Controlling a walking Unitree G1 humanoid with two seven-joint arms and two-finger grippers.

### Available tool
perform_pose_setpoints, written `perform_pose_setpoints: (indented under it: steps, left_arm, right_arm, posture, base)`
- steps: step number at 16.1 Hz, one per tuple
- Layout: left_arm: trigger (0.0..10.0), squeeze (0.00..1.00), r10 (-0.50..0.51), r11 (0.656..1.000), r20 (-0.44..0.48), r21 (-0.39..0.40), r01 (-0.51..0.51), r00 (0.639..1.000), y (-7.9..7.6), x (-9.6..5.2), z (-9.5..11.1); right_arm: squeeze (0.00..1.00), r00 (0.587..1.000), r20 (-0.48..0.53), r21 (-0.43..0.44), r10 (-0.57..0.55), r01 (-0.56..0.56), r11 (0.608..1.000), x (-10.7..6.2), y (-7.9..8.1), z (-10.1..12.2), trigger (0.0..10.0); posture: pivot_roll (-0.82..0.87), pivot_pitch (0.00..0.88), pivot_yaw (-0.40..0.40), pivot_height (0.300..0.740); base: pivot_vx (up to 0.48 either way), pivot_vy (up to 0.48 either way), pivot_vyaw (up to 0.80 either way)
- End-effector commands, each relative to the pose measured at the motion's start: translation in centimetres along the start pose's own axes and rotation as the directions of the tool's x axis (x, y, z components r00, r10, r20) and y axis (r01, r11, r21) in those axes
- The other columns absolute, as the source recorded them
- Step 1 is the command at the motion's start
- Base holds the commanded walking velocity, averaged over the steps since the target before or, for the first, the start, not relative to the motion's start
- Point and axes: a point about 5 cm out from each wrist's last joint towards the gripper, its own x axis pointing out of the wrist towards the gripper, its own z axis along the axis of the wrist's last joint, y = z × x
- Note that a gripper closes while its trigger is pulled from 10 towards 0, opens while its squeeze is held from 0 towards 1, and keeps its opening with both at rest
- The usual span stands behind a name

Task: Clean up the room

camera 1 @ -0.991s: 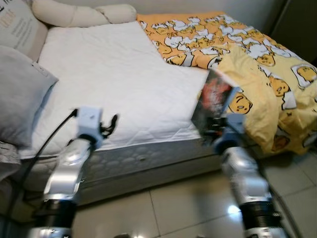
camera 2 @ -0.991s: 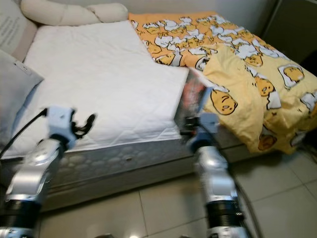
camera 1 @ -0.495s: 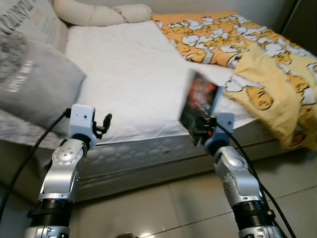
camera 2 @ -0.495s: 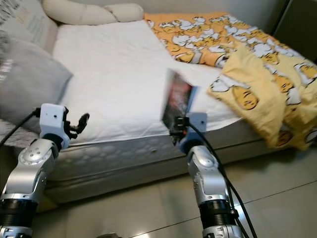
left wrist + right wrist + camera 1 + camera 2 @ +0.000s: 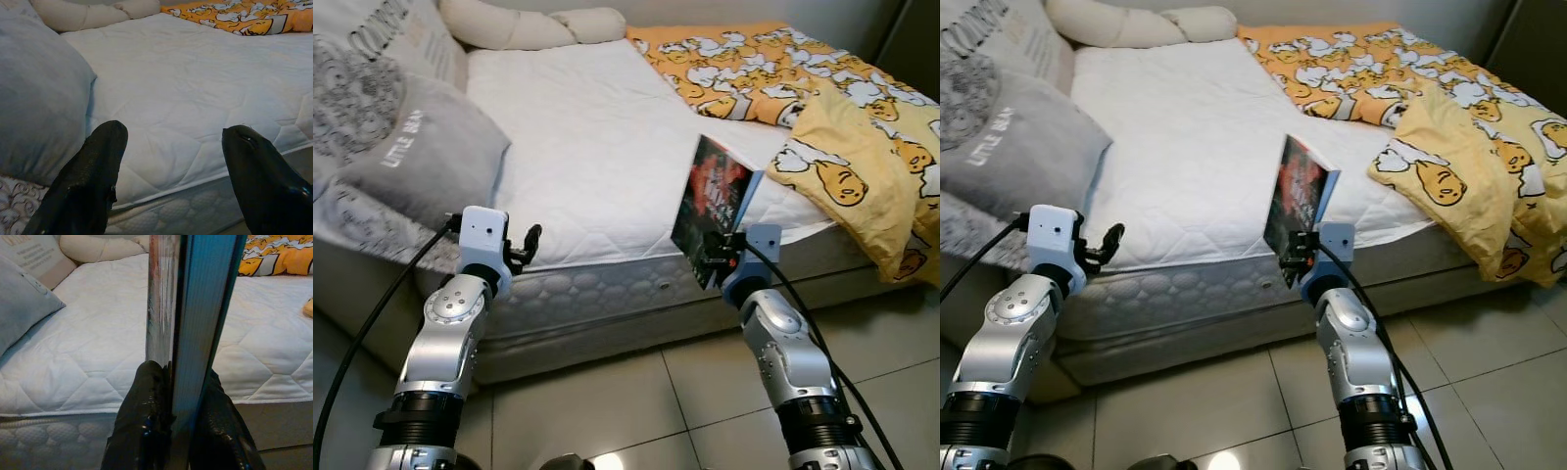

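The right gripper (image 5: 713, 257) is clamped on the bottom edge of a book (image 5: 713, 209), which stands nearly upright, tilted a little, in front of the bed's (image 5: 607, 147) near edge and over the floor (image 5: 607, 392), not resting on the mattress. In the right wrist view the two black fingers (image 5: 142, 421) pinch only the lowest part of the book (image 5: 195, 308), with the cover and pages rising well above them. The left gripper (image 5: 524, 245) hangs near the bed's near edge just beside the grey pillow (image 5: 421, 162), its fingers (image 5: 93, 171) spread wide and holding nothing. Main risk, as a judgement: the grip is low and the book tall, so any quick swing or walking step could lever it out of the fingers, or the pages could fan and slip, dropping it to the floor. The book also sits close to the bed's edge, so carrying it forward could knock its lower corner on the mattress side. The yellow blanket (image 5: 862, 147) hangs off the bed's right corner towards the floor, and a turn that way could snag the arm or its cable (image 5: 793, 294). Where the book should go cannot be told from here.
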Motion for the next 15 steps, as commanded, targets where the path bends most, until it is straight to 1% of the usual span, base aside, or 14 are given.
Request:
perform_pose_setpoints:
  steps: [1,15]
  left_arm:
    - [10.0,0.0,-0.005,1.0,0.02,0.005,0.005,1.0,-0.11,0.22,0.56]
    - [10.0,0.0,-0.01,1.0,0.024,0.001,0.01,1.0,-0.35,0.32,0.42]
  right_arm:
    - [0.0,0.999,0.051,0.002,-0.001,0.001,1.0,0.16,-0.09,1.15,10.0]
    - [0.0,0.999,0.041,-0.008,0.007,-0.007,1.0,0.26,-0.05,0.9,10.0]
  posture:
    - [0.01,0.0,0.0,0.74]
    - [0.0,0.0,0.002,0.74]
  base:
    - [0.262,0.0,0.0]
    - [0.31,0.0,0.0]
